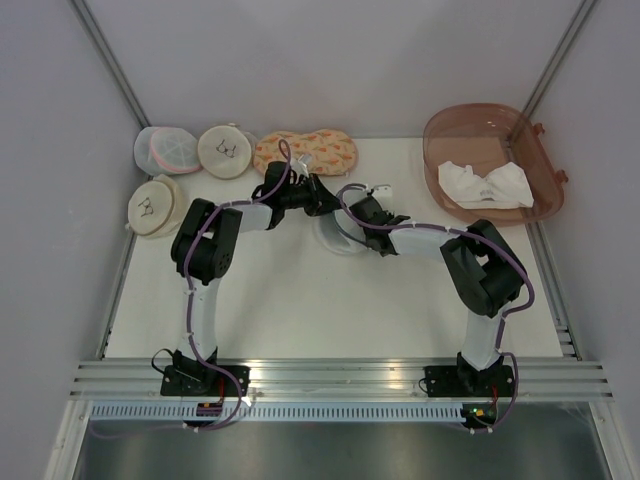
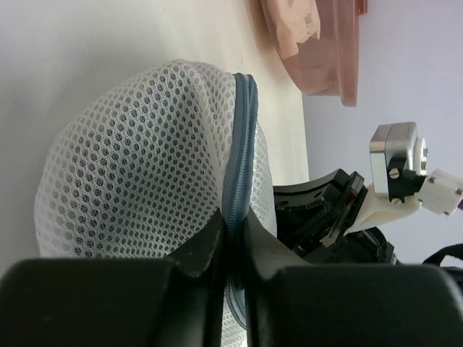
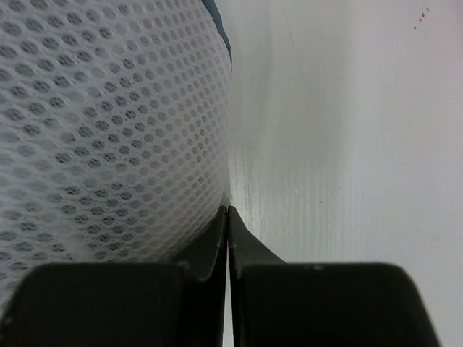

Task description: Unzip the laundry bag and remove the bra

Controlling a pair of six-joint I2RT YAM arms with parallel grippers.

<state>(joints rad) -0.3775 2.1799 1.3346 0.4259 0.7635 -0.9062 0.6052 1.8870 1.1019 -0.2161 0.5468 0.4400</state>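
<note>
The laundry bag [image 1: 335, 240], a domed grey-white mesh pouch, lies mid-table between both grippers. In the left wrist view the bag [image 2: 137, 166] stands on edge with its dark zipper rim [image 2: 242, 144] running down into my left gripper [image 2: 233, 220], which is shut on that rim. My left gripper [image 1: 325, 208] sits at the bag's far side. My right gripper [image 1: 365, 228] is at the bag's right side. In the right wrist view it [image 3: 228, 211] is shut, tips touching at the bag's [image 3: 108, 130] lower edge, with nothing plainly between them. The bra is hidden.
A brown translucent tub [image 1: 545, 170] holding a white cloth [image 1: 485, 185] stands back right. Two cream pouches [image 1: 225, 150] [image 1: 152, 205], a pink-trimmed mesh pouch [image 1: 165, 150] and an orange patterned item [image 1: 305, 152] lie back left. Walls close in on three sides.
</note>
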